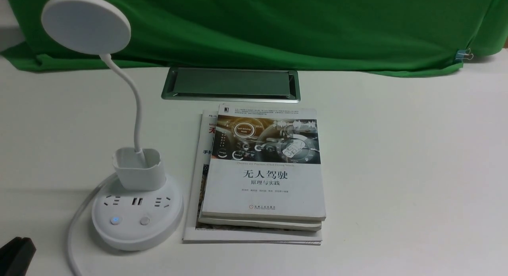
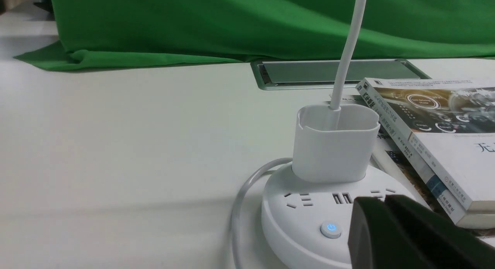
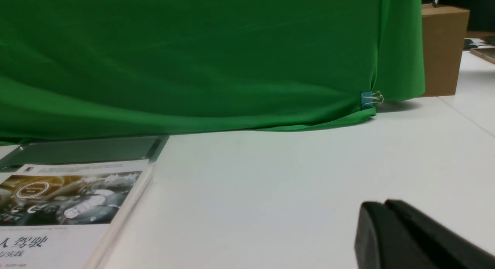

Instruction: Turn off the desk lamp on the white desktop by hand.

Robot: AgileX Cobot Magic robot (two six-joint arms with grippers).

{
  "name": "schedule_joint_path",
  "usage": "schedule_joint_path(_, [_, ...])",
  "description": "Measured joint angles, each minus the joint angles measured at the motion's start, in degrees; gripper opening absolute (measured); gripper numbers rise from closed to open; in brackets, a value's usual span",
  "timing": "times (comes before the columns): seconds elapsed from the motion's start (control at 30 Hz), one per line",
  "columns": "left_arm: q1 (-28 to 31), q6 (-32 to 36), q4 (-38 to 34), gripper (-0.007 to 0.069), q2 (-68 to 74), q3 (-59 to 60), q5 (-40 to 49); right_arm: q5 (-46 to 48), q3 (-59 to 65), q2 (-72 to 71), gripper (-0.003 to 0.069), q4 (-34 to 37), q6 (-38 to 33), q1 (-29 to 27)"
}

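Observation:
The white desk lamp stands at the left of the white desktop (image 1: 397, 169). Its disc head (image 1: 86, 24) is up high, and a thin neck runs down into the cup holder (image 1: 139, 169) on the round base (image 1: 137, 232). The left button (image 1: 115, 220) glows blue; the right button (image 1: 145, 220) is unlit. My left gripper (image 1: 16, 254) is low at the near left corner, apart from the base. In the left wrist view it (image 2: 383, 199) is shut and empty, in front of the base beside the blue button (image 2: 331, 228), hiding the other button. My right gripper (image 3: 383, 205) is shut and empty over bare desktop.
A stack of books (image 1: 264, 169) lies just right of the lamp base. A silver-framed hatch (image 1: 231, 85) sits behind them. Green cloth (image 1: 278, 26) covers the back, held by a binder clip (image 1: 462, 55). The lamp's cable (image 1: 73, 232) loops at the near left. A cardboard box (image 3: 442, 48) stands far right.

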Motion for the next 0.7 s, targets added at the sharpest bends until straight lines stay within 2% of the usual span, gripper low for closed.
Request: schedule_joint_path(0.7, [0.0, 0.41, 0.0, 0.0019, 0.0, 0.0, 0.0, 0.0, 0.0, 0.0, 0.0036, 0.0, 0.0, 0.0])
